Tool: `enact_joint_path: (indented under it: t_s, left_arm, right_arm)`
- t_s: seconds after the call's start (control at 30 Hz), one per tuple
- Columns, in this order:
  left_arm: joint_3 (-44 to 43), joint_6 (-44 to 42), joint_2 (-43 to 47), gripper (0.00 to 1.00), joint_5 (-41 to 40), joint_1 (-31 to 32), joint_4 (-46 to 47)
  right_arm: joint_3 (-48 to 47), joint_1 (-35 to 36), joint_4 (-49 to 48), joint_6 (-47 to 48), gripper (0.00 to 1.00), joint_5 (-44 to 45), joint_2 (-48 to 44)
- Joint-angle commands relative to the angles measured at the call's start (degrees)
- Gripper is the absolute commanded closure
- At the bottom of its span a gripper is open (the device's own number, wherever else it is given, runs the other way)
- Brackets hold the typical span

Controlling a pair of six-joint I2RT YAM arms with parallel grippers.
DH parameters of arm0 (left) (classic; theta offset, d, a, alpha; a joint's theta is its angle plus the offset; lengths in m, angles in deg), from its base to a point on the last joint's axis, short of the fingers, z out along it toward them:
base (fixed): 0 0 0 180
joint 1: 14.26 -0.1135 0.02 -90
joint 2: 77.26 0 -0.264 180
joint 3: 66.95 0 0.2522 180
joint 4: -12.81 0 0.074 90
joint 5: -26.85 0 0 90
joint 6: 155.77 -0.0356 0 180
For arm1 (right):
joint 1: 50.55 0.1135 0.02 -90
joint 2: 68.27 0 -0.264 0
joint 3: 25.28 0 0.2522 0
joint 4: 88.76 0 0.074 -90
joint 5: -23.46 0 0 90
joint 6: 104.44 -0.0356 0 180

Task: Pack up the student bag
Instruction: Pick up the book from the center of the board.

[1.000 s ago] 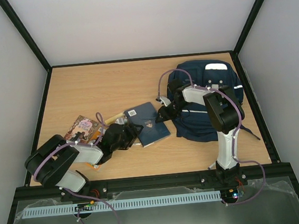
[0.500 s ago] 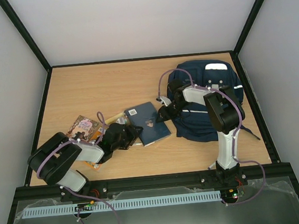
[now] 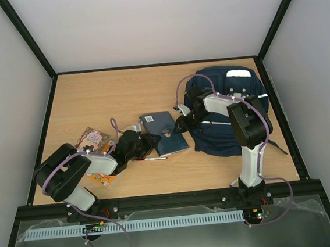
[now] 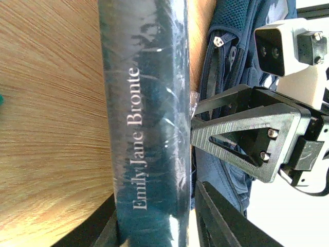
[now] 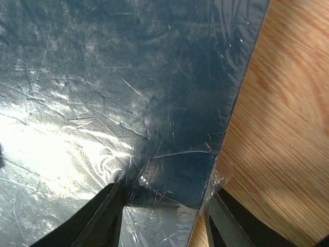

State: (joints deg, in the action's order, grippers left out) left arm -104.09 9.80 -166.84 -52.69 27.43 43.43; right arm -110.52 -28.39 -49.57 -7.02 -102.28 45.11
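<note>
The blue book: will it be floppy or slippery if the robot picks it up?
Probably stiff: the book has a thick spine. Likely slippery, since its wrapping looks glossy and crinkled. Its thickness suggests some weight.

Table [image 3: 93, 101]: wood-grain surface, smooth, matt. Book [image 4: 146, 128]: dark-blue cover under glossy, wrinkled clear plastic film. Student bag [image 4: 236, 20]: navy woven cloth, mesh panel, matt.

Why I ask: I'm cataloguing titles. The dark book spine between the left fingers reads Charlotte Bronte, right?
Not quite: the left wrist view shows that the spine between the left fingers reads Emily Jane Bronte, not Charlotte.
</note>
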Motion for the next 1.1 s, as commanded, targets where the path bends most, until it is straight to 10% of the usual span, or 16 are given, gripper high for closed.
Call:
enact_joint_path:
  t_s: [0.0,0.33,0.7,1.07]
  left_arm:
    - [-3.55,-1.73,0.89,0.69,1.95,0.41,9.24]
    - [-5.62,-7.59,7.65,0.97,2.39,-0.13,0.92]
    - [-18.98,-26.05,21.59,0.98,2.11,-1.61,-27.7]
    - [-21.47,-30.34,27.27,0.98,16.6,-3.25,-21.23]
  right_arm:
    - [2.57,1.58,3.46,1.13,0.55,4.05,1.83]
    - [1.08,-1.89,5.86,0.07,0.47,0.88,-5.27]
    - [2.74,-9.09,7.95,-2.89,0.09,-1.67,-30.19]
    - [8.02,-16.1,1.72,-4.96,0.01,-19.82,-39.5]
